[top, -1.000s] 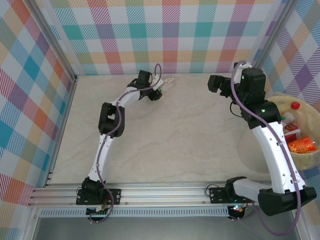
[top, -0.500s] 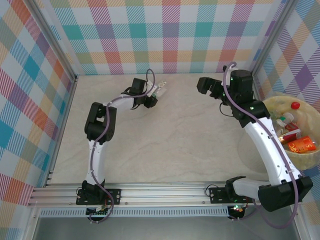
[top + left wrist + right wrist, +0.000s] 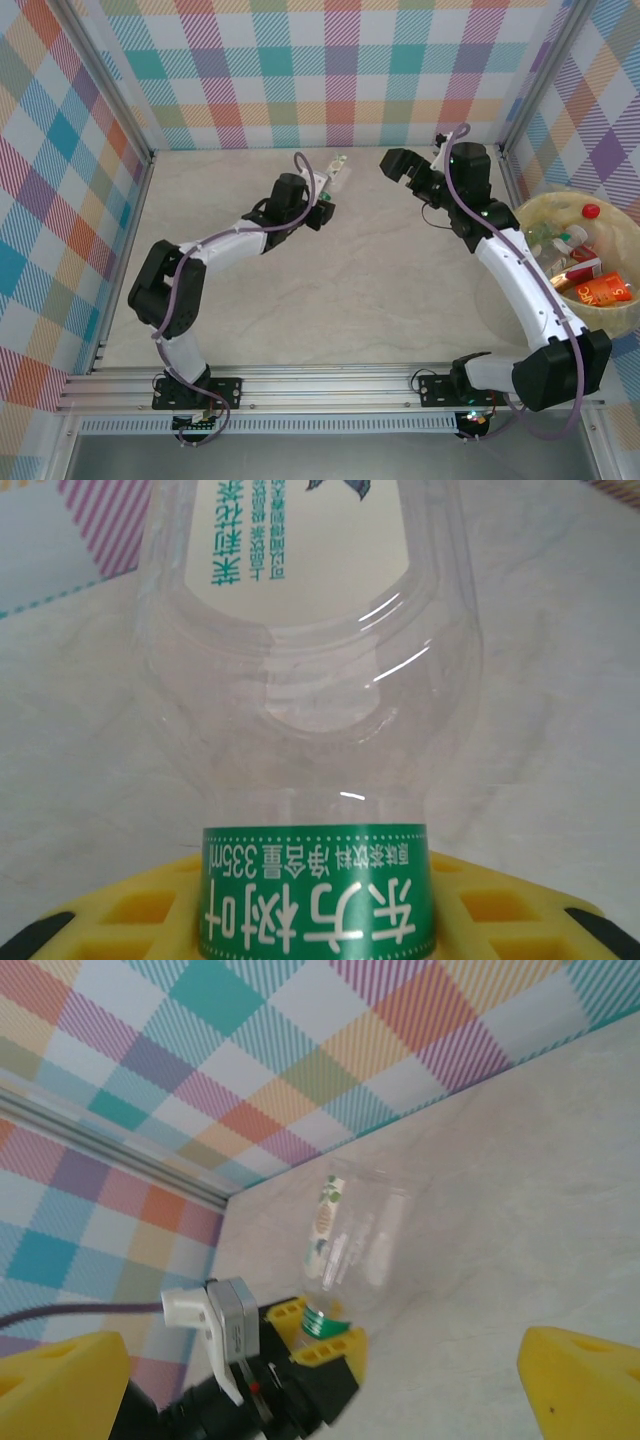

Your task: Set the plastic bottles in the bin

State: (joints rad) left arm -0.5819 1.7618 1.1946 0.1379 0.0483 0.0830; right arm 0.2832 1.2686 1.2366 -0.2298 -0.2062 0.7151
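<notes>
L hand [image 3: 328,197] pinches 1 green-labelled bottle [image 3: 340,172] by the neck at the far side of the counter [image 3: 300,290], well apart from the bin [image 3: 612,318] (several bottles inside). R hand [image 3: 392,163] is spread, facing it. Prob. a handover: R must clamp before L releases.

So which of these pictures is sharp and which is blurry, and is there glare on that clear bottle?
Left wrist view: the bottle is close up, thin white glints on its curved plastic. Right wrist view: bottle fairly sharp, the yellow fingers at the edges blurred. Top view: sharp, evenly lit, no harsh glare on the table.
</notes>
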